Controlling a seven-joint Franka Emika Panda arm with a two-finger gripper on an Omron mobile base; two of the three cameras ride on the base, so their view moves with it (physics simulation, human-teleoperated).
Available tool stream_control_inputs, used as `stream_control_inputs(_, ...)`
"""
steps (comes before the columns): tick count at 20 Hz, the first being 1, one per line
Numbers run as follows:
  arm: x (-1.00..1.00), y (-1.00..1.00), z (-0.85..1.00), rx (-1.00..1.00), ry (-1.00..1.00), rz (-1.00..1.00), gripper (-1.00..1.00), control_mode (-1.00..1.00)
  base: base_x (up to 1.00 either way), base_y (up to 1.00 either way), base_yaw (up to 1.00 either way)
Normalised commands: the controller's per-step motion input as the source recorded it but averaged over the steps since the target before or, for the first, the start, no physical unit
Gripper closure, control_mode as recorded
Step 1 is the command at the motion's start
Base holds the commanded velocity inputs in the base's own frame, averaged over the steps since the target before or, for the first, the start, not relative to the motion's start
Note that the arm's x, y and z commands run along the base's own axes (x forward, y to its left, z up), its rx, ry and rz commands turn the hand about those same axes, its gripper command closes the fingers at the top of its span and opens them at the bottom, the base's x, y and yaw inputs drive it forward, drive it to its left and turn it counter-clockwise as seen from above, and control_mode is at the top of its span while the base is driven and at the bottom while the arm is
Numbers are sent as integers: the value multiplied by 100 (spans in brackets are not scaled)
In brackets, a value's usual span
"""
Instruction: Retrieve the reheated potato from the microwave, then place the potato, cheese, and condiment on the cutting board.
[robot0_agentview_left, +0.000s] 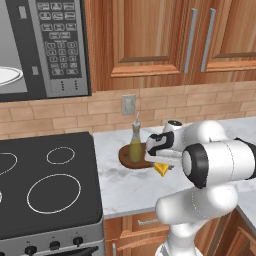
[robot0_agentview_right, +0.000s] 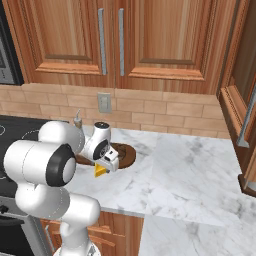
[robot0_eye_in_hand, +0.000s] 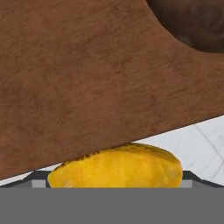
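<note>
Gripper: ours (robot0_agentview_left: 161, 164) hangs low at the near edge of the board, jaws spread wide, the cheese between them; we judge it clamped on the cheese.
Cheese: yellow-orange wedge (robot0_agentview_left: 161, 170), at the board's near edge under the gripper; in the hand view (robot0_eye_in_hand: 116, 166) it sits at the bottom between the tips, with the board edge just above it. We cannot tell whether it lies partly on the wood or only on the worktop beside it.
Cheese handling: we judge it light, fairly firm, a little waxy; the slanted faces could slip, so we would take it across its two flat sides, low down.
Potato: dark rounded lump (robot0_eye_in_hand: 194, 22) at the top right corner of the hand view, resting on the board.
Condiment: olive bottle (robot0_agentview_left: 135, 145) upright on the far left part of the board; tall and narrow, so we judge it easy to tip.
Board: dark oval (robot0_agentview_left: 129, 159) on the worktop, near the stove.
Worktop: pale marble (robot0_agentview_right: 190, 175), stretching right from the board.
Microwave: grey box (robot0_agentview_left: 60, 45) up left, door open, white plate inside.
Progress: we judge potato and condiment placed, cheese the last piece to settle.
</note>
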Motion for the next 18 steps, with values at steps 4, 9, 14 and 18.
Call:
stream_control_inputs(4,-12,-1,-12,0,-1,0,100,-100,0,0,0)
stream_control_inputs(9,-9,-2,-2,0,-1,0,100,-100,0,0,0)
stream_control_inputs(14,-2,-1,7,0,-2,0,100,-100,0,0,0)
stream_control_inputs(18,15,0,20,1,0,0,100,-100,0,0,0)
